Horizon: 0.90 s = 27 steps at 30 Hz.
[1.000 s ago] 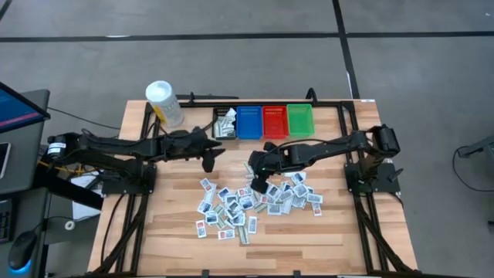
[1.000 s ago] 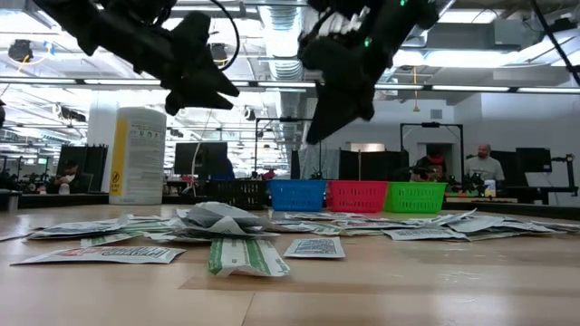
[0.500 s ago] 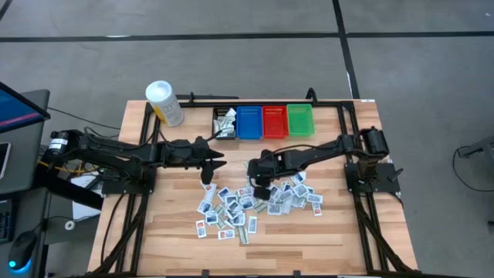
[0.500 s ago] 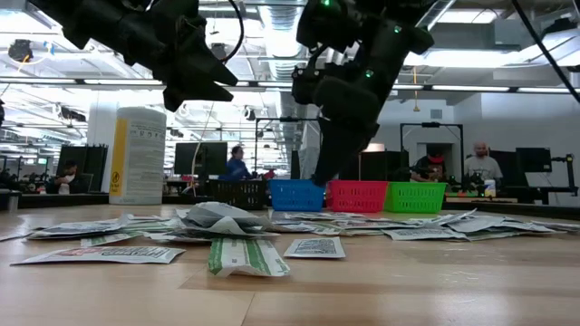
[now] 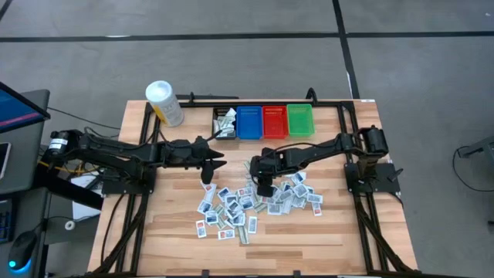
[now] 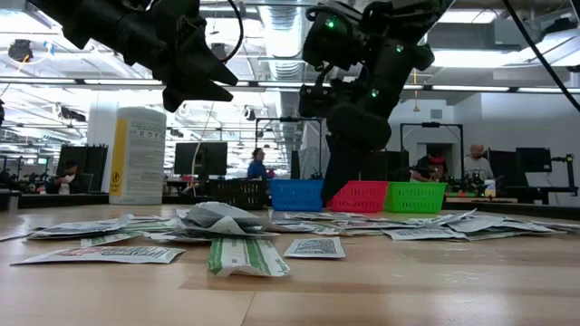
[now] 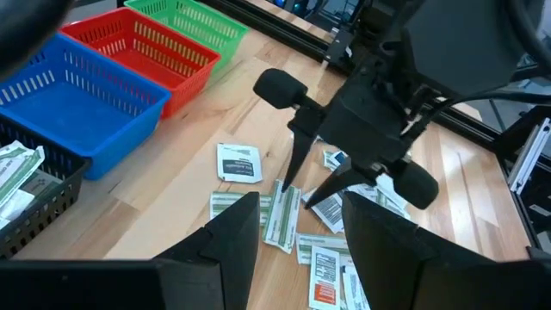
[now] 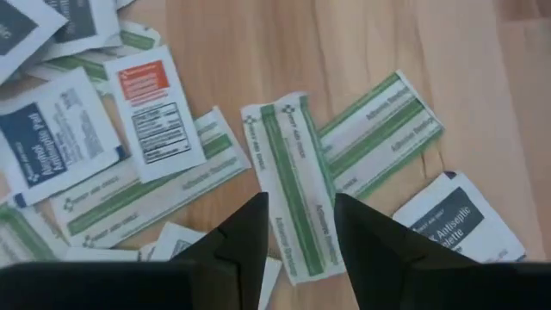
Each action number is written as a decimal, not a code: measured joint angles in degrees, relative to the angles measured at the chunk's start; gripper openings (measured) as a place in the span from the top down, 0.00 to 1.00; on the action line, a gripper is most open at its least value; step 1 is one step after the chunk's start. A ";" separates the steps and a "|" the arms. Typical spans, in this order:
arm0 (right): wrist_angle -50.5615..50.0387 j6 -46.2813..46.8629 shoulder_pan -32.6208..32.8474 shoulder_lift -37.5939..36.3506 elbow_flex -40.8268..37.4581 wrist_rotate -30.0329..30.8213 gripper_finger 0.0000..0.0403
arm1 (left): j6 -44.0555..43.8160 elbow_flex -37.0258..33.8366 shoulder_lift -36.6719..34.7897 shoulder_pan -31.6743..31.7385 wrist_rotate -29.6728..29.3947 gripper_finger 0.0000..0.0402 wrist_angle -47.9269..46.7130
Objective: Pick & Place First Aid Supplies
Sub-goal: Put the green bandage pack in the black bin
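In the middle of the wooden table [image 5: 162, 224] lies the heap of first aid supplies [image 5: 255, 202], several dozen small flat packets overlapping, too many to count exactly. Directly under the right gripper [image 5: 263, 188] sits a long green-striped strip packet [image 8: 291, 178], with two more of that kind beside it. These look feather-light, thin and limp, likely slippery against the wood, so the best hold is probably across the narrow width of the strip, pinching an edge that rides up on a neighbour. The right jaws stand parted astride that strip, gripping nothing. The left gripper [image 5: 207, 161] hovers near the heap's far edge, its jaws released and empty. Beyond stand four bins, black [image 5: 225, 123], blue [image 5: 249, 121], red [image 5: 275, 120] and green [image 5: 300, 119], the black one already holding some packets, and one white tub [image 5: 164, 103].
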 joint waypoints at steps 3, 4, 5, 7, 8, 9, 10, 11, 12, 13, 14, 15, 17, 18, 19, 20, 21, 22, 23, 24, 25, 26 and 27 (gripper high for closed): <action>0.40 -0.17 -0.08 0.00 -0.88 0.09 0.68 | 0.00 0.00 0.01 0.00 0.00 0.58 0.00; 0.85 -0.19 -0.08 0.00 -1.17 0.15 0.68 | 0.00 0.00 0.02 0.00 -0.01 0.58 0.00; 1.12 -0.19 -0.08 0.00 -1.45 0.15 0.68 | 0.00 0.00 0.02 0.00 0.00 0.58 0.00; 1.09 -0.19 -0.08 0.00 -1.95 0.13 0.68 | 0.00 0.00 0.02 0.02 0.00 0.58 0.00; 1.25 -0.19 -0.10 0.00 -2.27 0.12 0.68 | 0.00 0.00 0.02 0.02 0.00 0.58 0.05; 1.69 -0.17 -0.12 0.00 -2.81 0.09 0.68 | 0.00 0.00 0.02 0.02 0.00 0.58 0.12; 2.30 -0.17 -0.12 0.00 -3.46 0.11 0.68 | -0.01 0.00 0.02 0.02 0.00 0.58 0.26; 2.82 -0.17 -0.18 0.00 -4.23 0.11 0.68 | -0.02 0.00 0.02 0.02 0.00 0.58 0.41; 2.94 -0.15 -0.18 0.00 -4.85 0.13 0.68 | -0.01 0.00 0.02 0.00 0.00 0.58 0.47; 2.99 -0.06 -0.18 0.02 -5.12 0.11 0.68 | -0.02 0.00 0.02 0.01 0.00 0.58 0.48; 3.23 -0.03 -0.21 -0.04 -5.33 0.14 0.68 | -0.02 0.00 0.04 0.00 0.00 0.58 0.53; 3.39 0.00 -0.32 -0.04 -5.61 0.15 0.68 | -0.03 0.00 0.04 0.02 0.00 0.58 0.78; 3.92 0.00 -0.43 -0.09 -6.03 0.15 0.68 | -0.24 0.00 0.04 0.00 0.00 0.58 1.09; 4.32 0.01 -0.45 -0.17 -6.36 0.15 0.68 | -0.38 0.00 0.04 0.00 0.00 0.58 1.07; 4.73 0.01 -0.51 -0.20 -6.70 0.15 0.68 | -0.44 0.00 0.04 0.02 0.00 0.58 1.07; 5.11 0.00 -0.62 -0.28 -7.06 0.13 0.69 | -0.44 0.00 0.04 0.00 0.00 0.58 1.11; 5.36 0.24 -0.70 -0.30 -7.37 0.11 0.69 | -0.45 0.00 0.04 0.01 0.00 0.58 1.11; 5.50 0.72 -0.71 -0.33 -7.65 0.06 0.69 | -0.45 0.00 0.04 0.01 0.00 0.58 1.10; 5.60 1.35 -0.71 -0.33 -7.91 0.07 0.70 | -0.46 0.00 0.04 0.01 0.00 0.58 1.12; 5.63 1.81 -0.71 -0.33 -8.13 0.12 0.71 | -0.52 0.00 0.04 0.01 0.00 0.58 1.16; 5.66 1.96 -0.71 -0.33 -8.24 0.13 0.72 | -0.96 0.00 0.04 0.00 0.00 0.58 1.18; 5.66 1.98 -0.71 -0.33 -8.27 0.15 0.74 | -1.37 0.00 0.04 0.02 0.00 0.58 1.20; 5.67 1.98 -0.71 -0.33 -8.27 0.13 0.75 | -1.58 0.00 0.04 0.00 0.00 0.58 1.26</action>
